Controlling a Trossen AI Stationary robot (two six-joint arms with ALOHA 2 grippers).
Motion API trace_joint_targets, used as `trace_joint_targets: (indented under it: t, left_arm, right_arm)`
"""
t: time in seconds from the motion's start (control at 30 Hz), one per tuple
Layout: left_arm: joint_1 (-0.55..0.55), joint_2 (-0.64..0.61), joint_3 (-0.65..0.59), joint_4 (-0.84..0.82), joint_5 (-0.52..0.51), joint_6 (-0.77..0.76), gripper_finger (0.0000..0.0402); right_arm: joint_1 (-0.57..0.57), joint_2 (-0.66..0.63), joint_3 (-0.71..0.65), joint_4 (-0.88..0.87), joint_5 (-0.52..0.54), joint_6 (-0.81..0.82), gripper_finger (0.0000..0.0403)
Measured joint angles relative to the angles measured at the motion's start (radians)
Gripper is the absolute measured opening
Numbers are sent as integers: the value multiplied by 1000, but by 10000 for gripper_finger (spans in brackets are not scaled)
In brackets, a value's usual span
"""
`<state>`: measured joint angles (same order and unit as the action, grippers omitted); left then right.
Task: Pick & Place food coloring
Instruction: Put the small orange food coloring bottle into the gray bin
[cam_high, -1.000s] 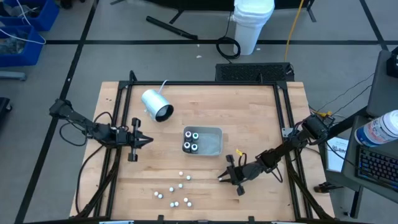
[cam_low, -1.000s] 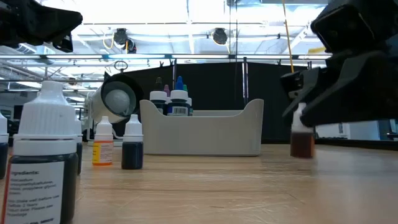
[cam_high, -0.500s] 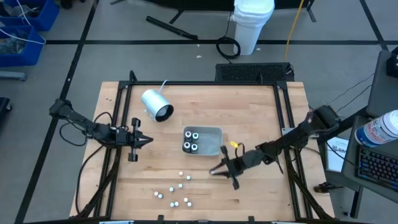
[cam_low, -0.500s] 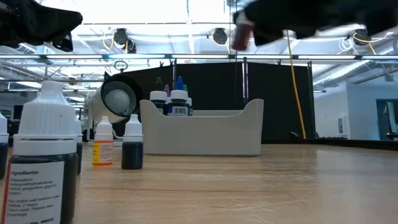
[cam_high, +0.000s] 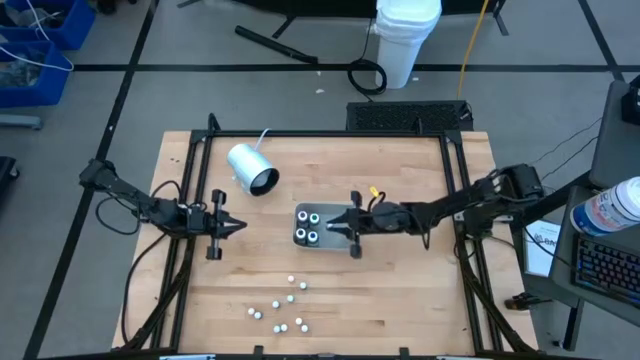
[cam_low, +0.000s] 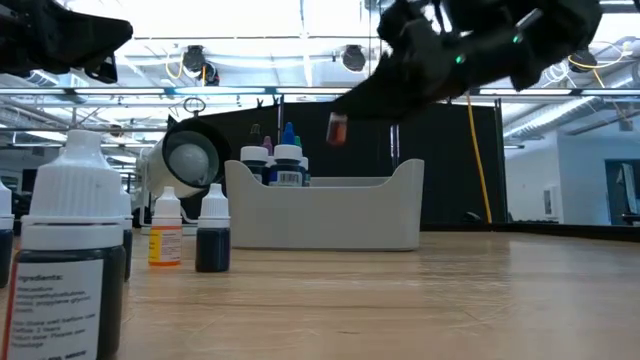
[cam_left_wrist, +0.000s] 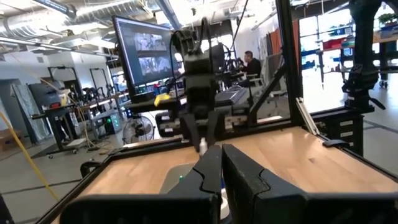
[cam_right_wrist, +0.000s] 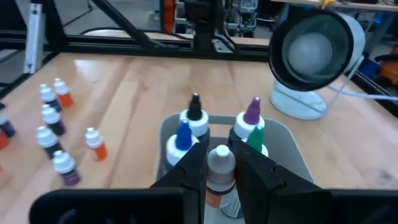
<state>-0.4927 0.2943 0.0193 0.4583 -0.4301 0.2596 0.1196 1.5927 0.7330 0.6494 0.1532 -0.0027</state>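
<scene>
Spanning most of the high view, the wooden table (cam_high: 400, 170) carries everything, with the white-and-grey cylinder (cam_high: 252, 168) lying toward 11 o'clock of its middle and the shallow grey tray (cam_high: 343, 238) near the centre. The right arm reaches in from 3 o'clock, its right gripper (cam_high: 341, 226) hanging above the tray's open half, fingers clamped on a small bottle of food coloring (cam_low: 338, 129) with a white cap and reddish-brown contents. From the table-level camera that bottle hangs upright, clear above the tray's rim, its long axis vertical and cap uppermost between the pads. Four bottles (cam_high: 308, 226) already stand in the tray's 9 o'clock half, so the free floor lies straight below the held bottle; the drop looks to be a plain descent, with those standing tops the likeliest thing to clip. The left gripper (cam_high: 232, 226) waits at 9 o'clock of the tray, well apart, fingers drawn together on nothing. About ten loose bottles (cam_high: 283, 309) are scattered toward 6 o'clock, nearer the table's front edge, not yet collected.
</scene>
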Motion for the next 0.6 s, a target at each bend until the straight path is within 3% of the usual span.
trace_joint_targets:
  t: [0.3,0.6]
  left_arm:
    - [0,0,0,-9,-42,0,21]
    - [0,0,0,-12,-43,-1,21]
  right_arm:
    - [-9,147,0,127,0,51,51]
    - [-14,195,0,111,1,100,51]
